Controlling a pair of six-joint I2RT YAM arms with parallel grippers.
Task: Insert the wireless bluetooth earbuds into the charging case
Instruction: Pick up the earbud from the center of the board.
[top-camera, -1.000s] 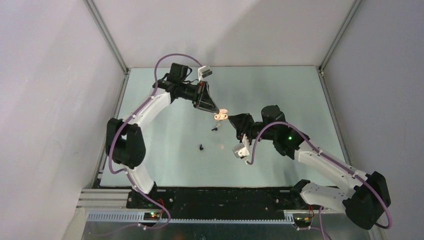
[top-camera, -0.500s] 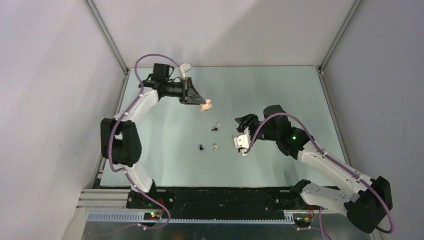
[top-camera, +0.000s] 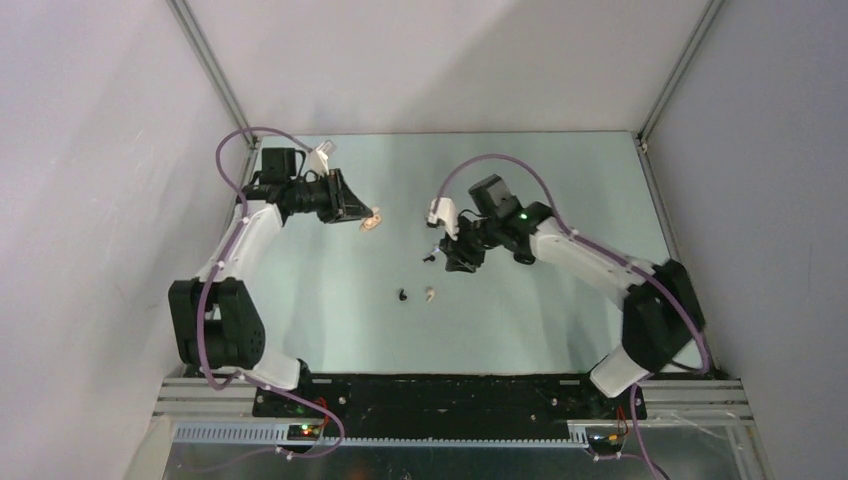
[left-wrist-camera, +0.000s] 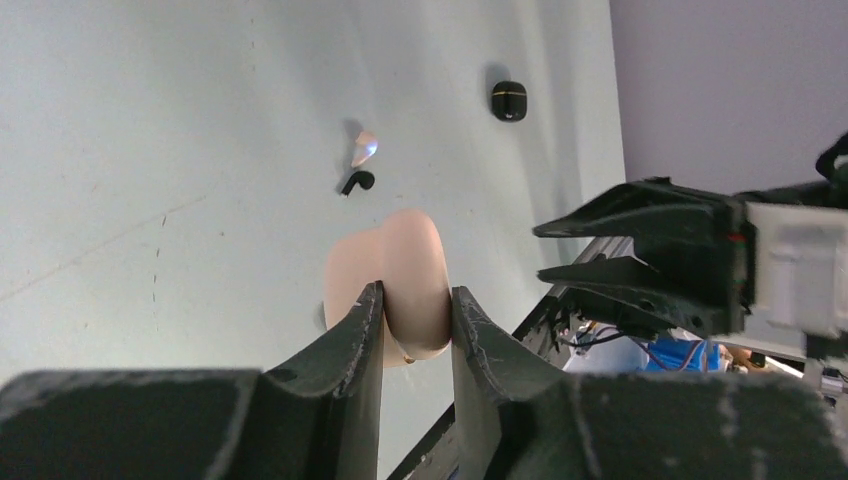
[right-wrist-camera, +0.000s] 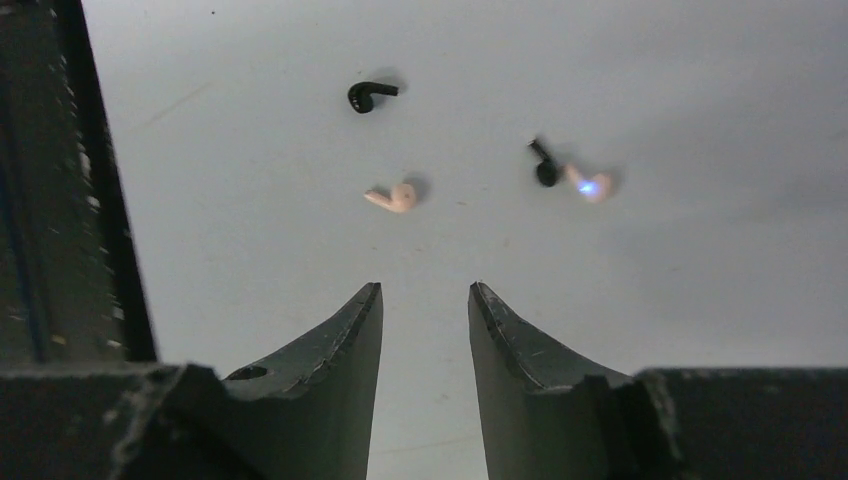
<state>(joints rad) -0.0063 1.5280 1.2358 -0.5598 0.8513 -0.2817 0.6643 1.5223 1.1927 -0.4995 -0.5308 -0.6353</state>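
Observation:
My left gripper (top-camera: 365, 217) is shut on the cream charging case (left-wrist-camera: 400, 250), held above the table at the back left; the case's two rounded halves show past the fingertips. Four earbuds lie loose on the table. A black earbud (right-wrist-camera: 368, 95) and a cream one (right-wrist-camera: 397, 197) lie side by side, and a second black one (right-wrist-camera: 545, 168) touches a cream one lit blue (right-wrist-camera: 590, 186). My right gripper (right-wrist-camera: 425, 287) hangs open and empty above them, closest to that second pair (top-camera: 428, 256).
A small black pebble-shaped case (left-wrist-camera: 509, 100) with a gold line lies further along the table, seen whole only in the left wrist view. The right arm (top-camera: 570, 250) arches over the table's right half. Grey walls (top-camera: 120, 200) close in the sides.
The left arm has drawn back to the left with the case. The right arm has lowered its gripper over the table, its jaws now wider. A cream earbud now lies beside the near black one.

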